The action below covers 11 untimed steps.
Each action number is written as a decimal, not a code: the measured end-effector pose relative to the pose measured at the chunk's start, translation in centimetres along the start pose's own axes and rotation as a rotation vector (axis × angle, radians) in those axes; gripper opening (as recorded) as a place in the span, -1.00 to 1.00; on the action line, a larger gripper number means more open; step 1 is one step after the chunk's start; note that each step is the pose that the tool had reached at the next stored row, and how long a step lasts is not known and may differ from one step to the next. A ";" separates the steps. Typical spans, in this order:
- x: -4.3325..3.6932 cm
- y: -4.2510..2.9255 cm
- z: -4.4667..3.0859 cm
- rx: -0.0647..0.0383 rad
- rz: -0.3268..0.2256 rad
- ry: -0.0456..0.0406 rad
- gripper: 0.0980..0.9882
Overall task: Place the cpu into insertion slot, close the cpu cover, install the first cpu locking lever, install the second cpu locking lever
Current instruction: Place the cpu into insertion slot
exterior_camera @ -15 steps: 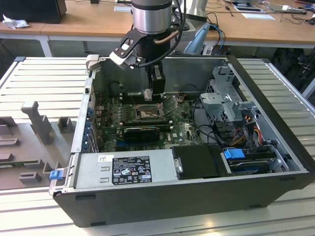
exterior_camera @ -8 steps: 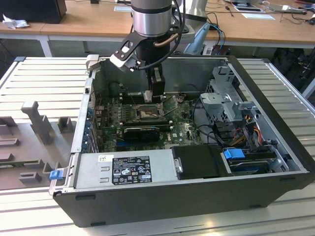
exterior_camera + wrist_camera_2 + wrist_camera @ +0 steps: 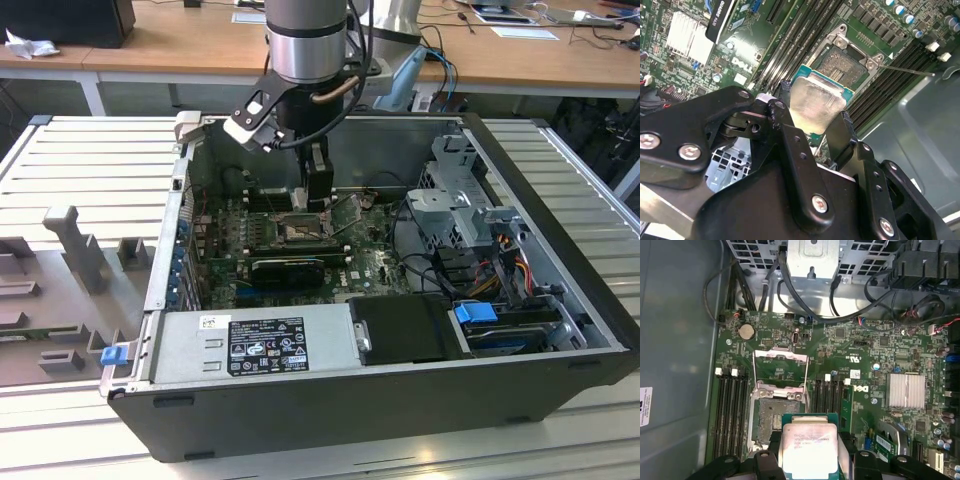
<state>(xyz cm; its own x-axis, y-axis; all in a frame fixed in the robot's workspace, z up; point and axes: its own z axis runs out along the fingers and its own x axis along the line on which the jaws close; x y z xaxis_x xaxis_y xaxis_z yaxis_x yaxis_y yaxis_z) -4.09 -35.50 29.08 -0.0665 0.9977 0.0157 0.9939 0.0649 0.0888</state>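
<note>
Cpu [image 3: 807,452] is being pinched by its edges between the gripper's [image 3: 815,107] black fingers [image 3: 790,142], not yet seated in the insertion slot [image 3: 771,422]. Beyond the slot, the cpu cover [image 3: 780,371] is standing flipped open. In the exterior view, the gripper is hanging at about one o'clock of the slot.

**Silver wrist, matte black gripper**

Ends in a thick, polished silver-grey wrist cylinder [image 3: 305,40] ringed by a dark band. Carries black cables [image 3: 357,30] looping down one side, and a white-edged black mount [image 3: 252,118] jutting out below. Narrows into a matte black gripper [image 3: 815,105] built of flat linkage plates. Shows bright silver screws [image 3: 689,151] at the joints and small round holes along the fingers [image 3: 787,125].
</note>
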 end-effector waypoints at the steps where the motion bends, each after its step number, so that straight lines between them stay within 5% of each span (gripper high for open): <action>1: 0.00 -0.01 0.11 0.000 0.000 0.0001 -0.04; 11: 0.06 -0.46 1.92 -0.003 0.004 -0.0006 -0.04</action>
<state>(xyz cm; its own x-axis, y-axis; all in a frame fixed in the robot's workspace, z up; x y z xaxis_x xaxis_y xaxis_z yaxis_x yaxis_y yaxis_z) -4.38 -35.43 27.13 -0.0629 0.9979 0.0154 0.9939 0.0612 0.0922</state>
